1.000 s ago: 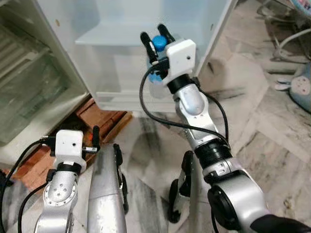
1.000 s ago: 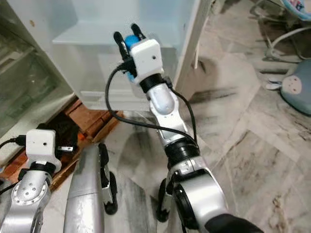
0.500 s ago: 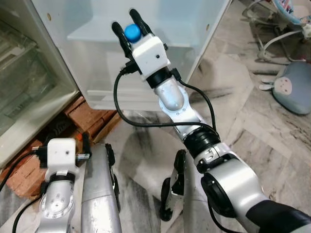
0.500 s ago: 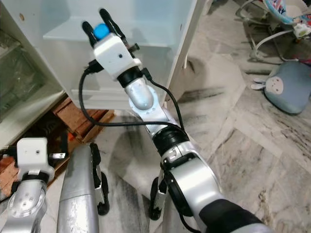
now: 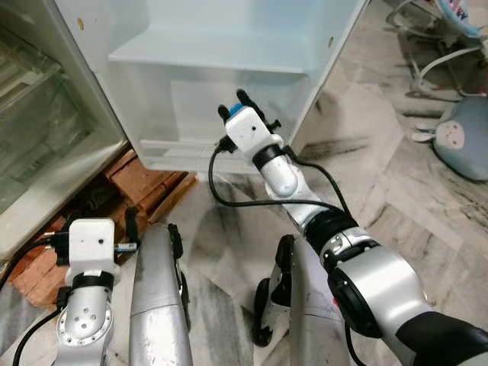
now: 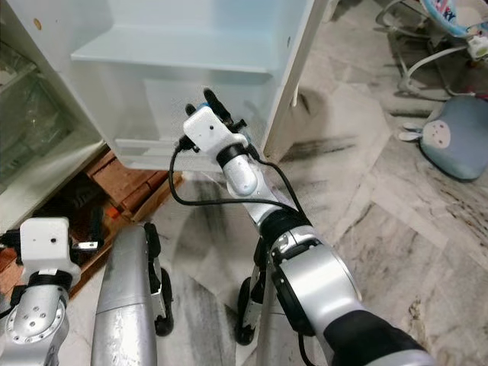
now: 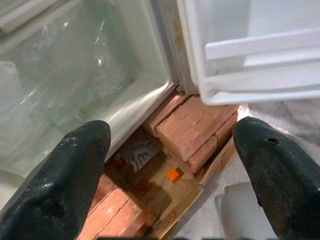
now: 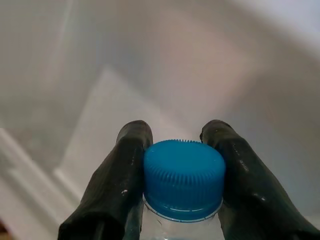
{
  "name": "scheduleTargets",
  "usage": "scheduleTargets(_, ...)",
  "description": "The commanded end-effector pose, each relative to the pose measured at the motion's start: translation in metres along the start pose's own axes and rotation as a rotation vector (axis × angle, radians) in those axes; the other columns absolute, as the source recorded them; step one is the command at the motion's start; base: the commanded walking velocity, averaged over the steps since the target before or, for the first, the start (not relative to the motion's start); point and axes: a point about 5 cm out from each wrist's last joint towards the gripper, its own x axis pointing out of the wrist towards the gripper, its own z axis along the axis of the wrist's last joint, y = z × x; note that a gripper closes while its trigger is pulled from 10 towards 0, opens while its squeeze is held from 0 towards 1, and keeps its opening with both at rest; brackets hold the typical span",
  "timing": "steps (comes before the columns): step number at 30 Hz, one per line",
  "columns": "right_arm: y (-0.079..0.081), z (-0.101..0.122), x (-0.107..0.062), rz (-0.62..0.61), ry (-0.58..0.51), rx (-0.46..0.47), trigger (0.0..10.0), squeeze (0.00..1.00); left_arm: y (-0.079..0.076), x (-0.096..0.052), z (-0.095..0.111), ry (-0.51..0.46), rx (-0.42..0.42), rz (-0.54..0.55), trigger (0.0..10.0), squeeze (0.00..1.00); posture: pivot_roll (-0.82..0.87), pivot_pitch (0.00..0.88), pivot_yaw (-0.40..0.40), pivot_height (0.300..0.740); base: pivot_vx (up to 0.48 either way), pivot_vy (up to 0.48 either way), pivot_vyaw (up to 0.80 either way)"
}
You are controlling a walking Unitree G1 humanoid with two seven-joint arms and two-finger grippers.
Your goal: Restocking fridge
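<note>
A clear water bottle with a blue cap [image 8: 184, 177] is held at its neck by my right gripper [image 8: 176, 135], whose fingers [image 8: 125, 165] are shut against the cap's sides. In the eye views that right gripper [image 5: 238, 105] reaches into the open white fridge door [image 5: 335, 69], below the upper door shelf [image 5: 206, 55] and just above the lower door bin [image 5: 175, 149]. The bottle's body is hidden behind the gripper. My left gripper [image 7: 170, 145] hangs low near the fridge's base, open and empty.
The fridge's interior with a clear drawer [image 5: 38, 130] lies to the left. Red bricks [image 5: 145, 179] prop the fridge up off the marble floor [image 5: 396, 191]. A grey plush toy [image 5: 461, 141] and a baby bouncer frame [image 5: 427, 46] lie at the right.
My right gripper has come down with the bottle from the level of the upper door shelf to just above the lower bin. The left arm has stayed low.
</note>
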Motion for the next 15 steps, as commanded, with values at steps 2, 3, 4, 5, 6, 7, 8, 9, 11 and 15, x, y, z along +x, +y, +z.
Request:
scheduleTargets(2, 0.002, -0.019, -0.011, 0.008, 0.088, -0.002, 10.0, 0.0, 0.003, -0.003, 0.001, 0.006, 0.022, 0.004, 10.0, 0.0, 0.35, 0.33, -0.078, 0.538, 0.0, 0.0, 0.0)
scheduleTargets(3, 0.003, -0.023, -0.013, 0.012, 0.104, 0.003, 10.0, 0.0, 0.003, -0.002, 0.001, 0.004, 0.023, 0.004, 10.0, 0.0, 0.36, 0.331, -0.075, 0.538, 0.0, 0.0, 0.0)
scheduleTargets(4, 0.004, -0.027, -0.016, 0.017, 0.125, 0.018, 10.0, 0.0, 0.003, -0.002, 0.002, 0.002, 0.024, 0.002, 10.0, 0.0, 0.36, 0.331, -0.074, 0.538, 0.0, 0.0, 0.0)
scheduleTargets(5, 0.005, -0.031, -0.019, 0.02, 0.152, 0.039, 10.0, 0.0, 0.004, -0.002, 0.002, 0.001, 0.026, 0.001, 10.0, 0.0, 0.36, 0.331, -0.068, 0.538, 0.0, 0.0, 0.0)
scheduleTargets(6, 0.005, -0.034, -0.021, 0.019, 0.167, 0.047, 10.0, 0.0, 0.004, -0.002, 0.002, 0.001, 0.026, 0.0, 10.0, 0.0, 0.36, 0.331, -0.067, 0.538, 0.0, 0.0, 0.0)
scheduleTargets(7, 0.005, -0.038, -0.023, 0.018, 0.193, 0.063, 10.0, 0.0, 0.004, -0.001, 0.001, 0.002, 0.026, -0.001, 10.0, 0.0, 0.36, 0.331, -0.065, 0.538, 0.0, 0.0, 0.0)
scheduleTargets(8, 0.005, -0.041, -0.025, 0.009, 0.209, 0.075, 10.0, 0.0, 0.004, 0.0, 0.001, 0.004, 0.027, 0.0, 10.0, 0.0, 0.36, 0.331, -0.065, 0.538, 0.0, 0.0, 0.0)
scheduleTargets(9, 0.002, -0.046, -0.028, -0.008, 0.233, 0.086, 10.0, 0.0, 0.004, 0.001, 0.001, 0.01, 0.022, 0.001, 10.0, 0.0, 0.35, 0.329, -0.062, 0.538, 0.0, 0.0, 0.0)
scheduleTargets(11, 0.002, -0.047, -0.029, -0.012, 0.238, 0.087, 10.0, 0.0, 0.004, 0.001, 0.0, 0.013, 0.017, 0.001, 10.0, 0.0, 0.35, 0.329, -0.06, 0.538, 0.0, 0.0, 0.0)
scheduleTargets(15, -0.006, -0.049, -0.029, -0.032, 0.242, 0.095, 10.0, 0.0, 0.004, 0.006, 0.002, 0.009, 0.008, -0.009, 10.0, 0.0, 0.34, 0.324, -0.054, 0.538, 0.0, 0.0, 0.0)
